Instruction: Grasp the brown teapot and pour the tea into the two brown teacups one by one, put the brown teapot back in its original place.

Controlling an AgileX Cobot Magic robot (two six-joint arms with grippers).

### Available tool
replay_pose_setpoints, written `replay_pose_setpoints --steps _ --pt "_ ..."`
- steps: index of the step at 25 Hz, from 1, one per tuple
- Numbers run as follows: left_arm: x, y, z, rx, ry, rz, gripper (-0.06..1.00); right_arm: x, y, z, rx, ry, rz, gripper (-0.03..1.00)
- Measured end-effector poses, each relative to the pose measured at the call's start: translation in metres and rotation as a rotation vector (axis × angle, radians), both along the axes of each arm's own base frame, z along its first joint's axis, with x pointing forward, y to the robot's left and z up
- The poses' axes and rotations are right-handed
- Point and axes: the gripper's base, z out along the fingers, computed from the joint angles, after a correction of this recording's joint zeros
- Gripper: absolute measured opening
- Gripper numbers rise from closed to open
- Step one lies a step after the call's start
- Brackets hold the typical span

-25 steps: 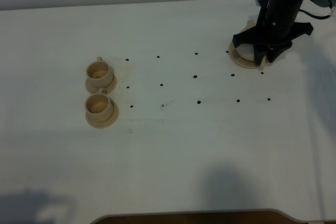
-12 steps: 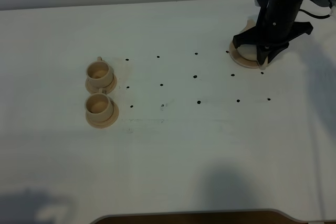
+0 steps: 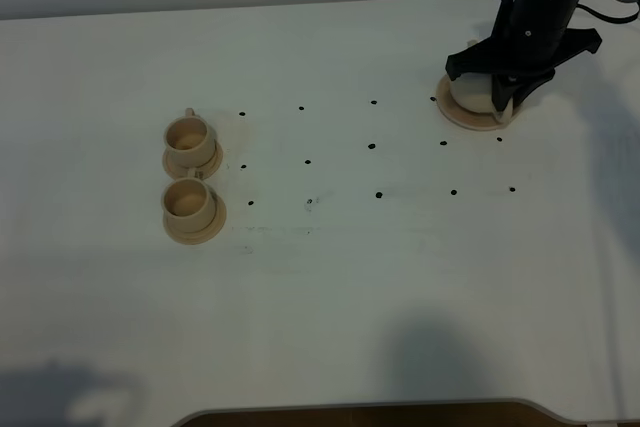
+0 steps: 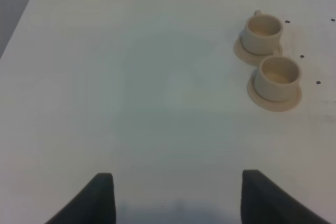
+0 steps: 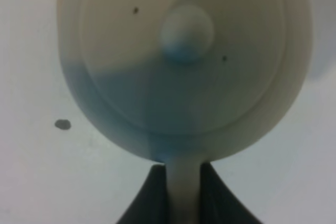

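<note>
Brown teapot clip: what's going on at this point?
The right gripper is shut on the loop handle of the brown teapot, which is over its round disc saucer at the far right of the table; I cannot tell if it rests there or is just above. The two teacups sit on their saucers at the left, untouched. The left gripper is open, holding nothing.

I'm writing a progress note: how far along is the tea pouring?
Done: the right pincer is shut on the loop handle of the squat beige clay teapot. In hand: the pickup; the teapot is over its flat round clay disc, far from the cups. Left: pouring into each of the two small beige clay teacups, then setting the teapot back on the disc.
</note>
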Motion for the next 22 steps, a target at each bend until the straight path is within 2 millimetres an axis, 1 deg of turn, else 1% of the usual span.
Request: replay_pose_setpoints --steps 8,22 --pt "0.000 0.000 0.000 0.000 0.000 0.000 0.55 -0.002 0.000 0.016 0.004 -0.035 0.007 0.11" --pt "0.000 0.000 0.000 0.000 0.000 0.000 0.55 0.000 0.001 0.013 0.003 -0.044 0.017 0.11"
